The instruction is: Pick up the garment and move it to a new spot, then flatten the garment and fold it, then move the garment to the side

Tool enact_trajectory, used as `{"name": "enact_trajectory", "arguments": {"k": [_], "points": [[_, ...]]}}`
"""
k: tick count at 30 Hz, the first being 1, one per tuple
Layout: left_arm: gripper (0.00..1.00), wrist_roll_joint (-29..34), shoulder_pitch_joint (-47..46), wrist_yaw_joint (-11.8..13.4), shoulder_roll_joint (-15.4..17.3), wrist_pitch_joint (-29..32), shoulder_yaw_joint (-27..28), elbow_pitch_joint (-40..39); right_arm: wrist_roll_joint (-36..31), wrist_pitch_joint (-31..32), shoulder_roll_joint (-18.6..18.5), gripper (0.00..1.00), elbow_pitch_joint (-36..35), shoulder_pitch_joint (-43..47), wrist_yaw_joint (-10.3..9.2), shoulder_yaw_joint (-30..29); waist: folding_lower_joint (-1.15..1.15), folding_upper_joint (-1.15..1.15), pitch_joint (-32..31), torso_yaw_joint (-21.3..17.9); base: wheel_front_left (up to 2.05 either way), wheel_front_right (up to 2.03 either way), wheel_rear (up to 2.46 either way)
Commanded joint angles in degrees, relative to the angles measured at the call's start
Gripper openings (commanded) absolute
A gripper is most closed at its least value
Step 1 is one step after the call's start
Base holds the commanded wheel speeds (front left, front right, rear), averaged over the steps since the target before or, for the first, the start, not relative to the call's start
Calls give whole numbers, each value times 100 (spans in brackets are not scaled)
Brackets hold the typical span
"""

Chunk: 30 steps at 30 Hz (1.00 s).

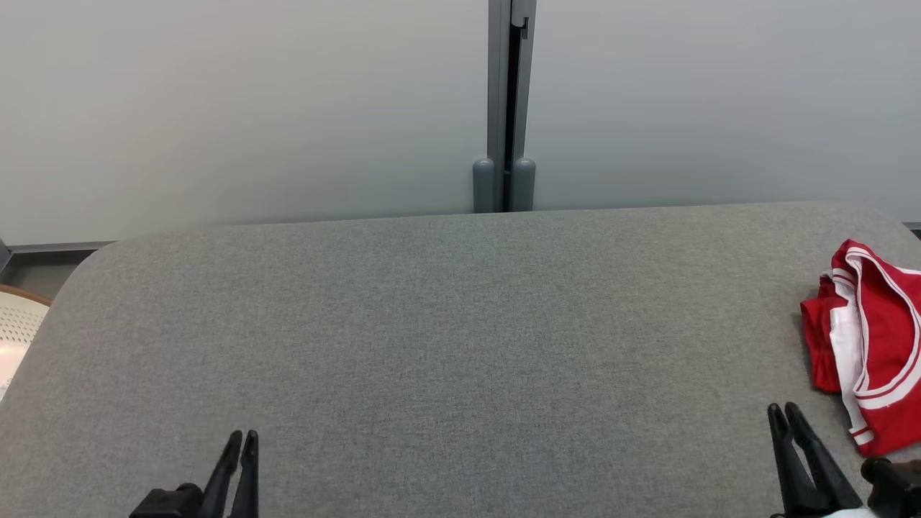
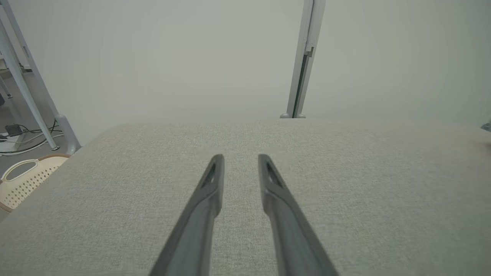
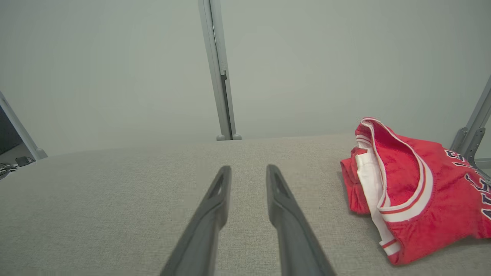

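Observation:
The garment [image 1: 881, 360] is a red jersey with white trim and dark lettering, lying folded at the right edge of the grey fabric-covered table [image 1: 432, 324]. In the right wrist view the garment [image 3: 406, 184] lies to the right of my right gripper [image 3: 249, 168], apart from it. My right gripper [image 1: 783, 409] stands at the lower right, just left of the jersey, with a narrow gap between its fingers and nothing in them. At the lower left my left gripper [image 1: 243, 435] hovers over bare table. Its fingers [image 2: 241, 158] are likewise slightly apart and empty.
A pale partition wall with a grey post [image 1: 504, 108] stands right behind the table's far edge. A cream perforated basket [image 1: 18, 324] sits on the floor off the table's left side, beside cables and a frame leg [image 2: 23, 88].

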Motion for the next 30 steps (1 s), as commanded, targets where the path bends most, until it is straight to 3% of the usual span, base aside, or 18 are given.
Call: {"name": "enact_trajectory", "arguments": {"k": [1,30], "points": [[0,-22,-8,-5,3,2,9,-11,24,-1,-5,0,-6,-8,0,-1,0,-1,1,0,0,0,0],[0,-2635,-597,-595,-309,474,616,402,2924,177,35,0,620,-665,-2,-162,0,-1,106,-46,0,0,0]]}}
